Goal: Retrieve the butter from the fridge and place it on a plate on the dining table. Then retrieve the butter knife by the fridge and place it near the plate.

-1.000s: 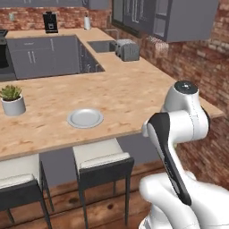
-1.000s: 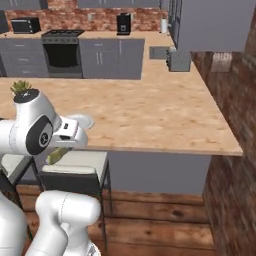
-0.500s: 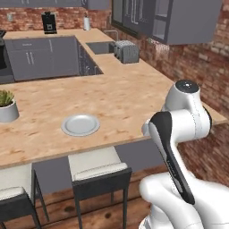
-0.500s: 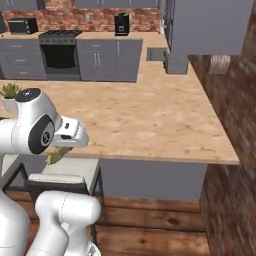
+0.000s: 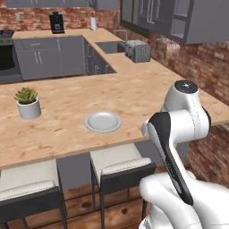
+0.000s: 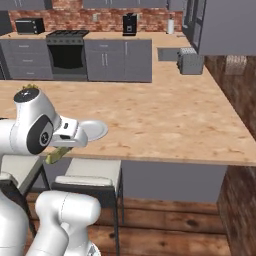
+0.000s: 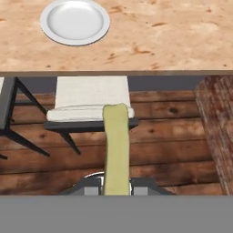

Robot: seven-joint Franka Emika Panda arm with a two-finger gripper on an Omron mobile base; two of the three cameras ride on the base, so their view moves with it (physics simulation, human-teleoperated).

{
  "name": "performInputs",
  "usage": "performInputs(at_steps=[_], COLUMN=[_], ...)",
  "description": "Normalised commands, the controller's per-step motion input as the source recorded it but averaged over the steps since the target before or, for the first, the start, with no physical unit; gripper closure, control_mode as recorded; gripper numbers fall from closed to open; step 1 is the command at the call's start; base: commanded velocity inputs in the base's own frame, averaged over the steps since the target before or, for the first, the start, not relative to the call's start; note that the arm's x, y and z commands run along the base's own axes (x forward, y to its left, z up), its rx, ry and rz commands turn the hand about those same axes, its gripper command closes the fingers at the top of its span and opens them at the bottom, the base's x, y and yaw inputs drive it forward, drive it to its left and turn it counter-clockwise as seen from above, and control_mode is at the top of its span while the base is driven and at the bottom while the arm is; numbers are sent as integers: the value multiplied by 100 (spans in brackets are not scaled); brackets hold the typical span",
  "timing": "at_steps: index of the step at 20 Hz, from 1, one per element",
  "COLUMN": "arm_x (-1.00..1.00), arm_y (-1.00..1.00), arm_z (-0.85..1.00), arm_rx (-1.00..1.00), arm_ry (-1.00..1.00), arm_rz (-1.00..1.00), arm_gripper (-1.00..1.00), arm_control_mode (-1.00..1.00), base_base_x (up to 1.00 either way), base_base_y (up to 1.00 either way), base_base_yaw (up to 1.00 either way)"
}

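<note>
My gripper (image 7: 116, 185) is shut on the butter (image 7: 115, 145), a yellowish-olive stick that juts forward from between the fingers. The stick hangs over the wooden floor and a stool, short of the dining table (image 7: 173, 41). The round grey-white plate (image 7: 74, 21) lies bare on the table, ahead and to the left of the butter. In the left base view the plate (image 5: 103, 121) sits near the front edge of the dining table (image 5: 134, 94). In the right base view the butter (image 6: 56, 155) pokes out below my hand, in front of the plate (image 6: 96, 129). The fridge and the butter knife are out of view.
Two cushioned stools (image 5: 120, 163) (image 5: 27, 183) stand under the table's front edge. A potted plant (image 5: 27, 103) is left of the plate. A toaster (image 5: 136, 50) and a sink (image 5: 109, 46) are on the far counter. A brick wall (image 5: 197, 67) closes the right side.
The whole picture has shifted, so the base has driven along the table; the plate now shows nearer the middle of the left view. The butter stays in the shut gripper.
</note>
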Motion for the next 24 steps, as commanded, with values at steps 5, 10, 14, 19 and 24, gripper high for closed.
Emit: performInputs(at_steps=[5,10,14,19,24], arm_x=[0,0,0,0,0], arm_y=[0,0,0,0,0], arm_z=[0,0,0,0,0], arm_rx=[0,0,0,0,0], arm_ry=[0,0,0,0,0], arm_rz=[0,0,0,0,0], arm_gripper=[100,100,100,100,100], arm_control_mode=[100,100,100,100,100], base_base_x=[24,47,60,48,14], base_base_y=[45,2,0,0,0], base_base_yaw=[0,1,4,1,0])
